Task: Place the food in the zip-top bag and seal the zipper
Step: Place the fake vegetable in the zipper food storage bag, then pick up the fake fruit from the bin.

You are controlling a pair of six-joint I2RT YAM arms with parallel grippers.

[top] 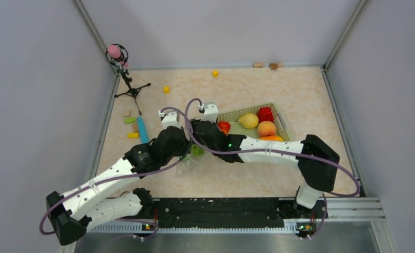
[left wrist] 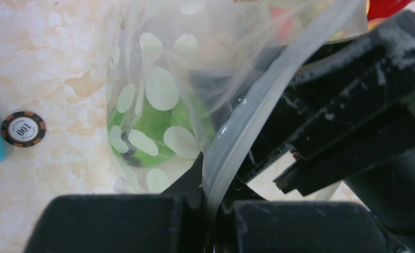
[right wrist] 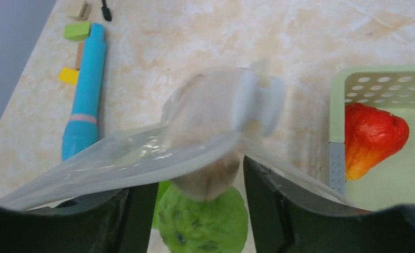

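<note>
The zip-top bag (left wrist: 163,89), clear with white dots, hangs open at the table's middle with a dark-striped green melon (left wrist: 152,126) inside. My left gripper (left wrist: 213,211) is shut on the zipper (left wrist: 247,121) strip at the mouth edge. My right gripper (right wrist: 200,179) stands open with its fingers inside the bag mouth. A pale beige mushroom-shaped toy (right wrist: 210,116) sits loose between its fingers, partly behind the film and just above the green melon (right wrist: 203,216). More food lies in the green basket (top: 231,114): a red piece (top: 265,113), a yellow pear (top: 248,120) and a peach (top: 266,128).
A blue cylinder (right wrist: 84,100) with green (right wrist: 76,30) and yellow (right wrist: 68,75) blocks lies to the left. A poker chip (left wrist: 23,128) rests on the table near the bag. A small tripod (top: 129,84) stands at the back left. Small yellow cubes (top: 166,89) sit farther back.
</note>
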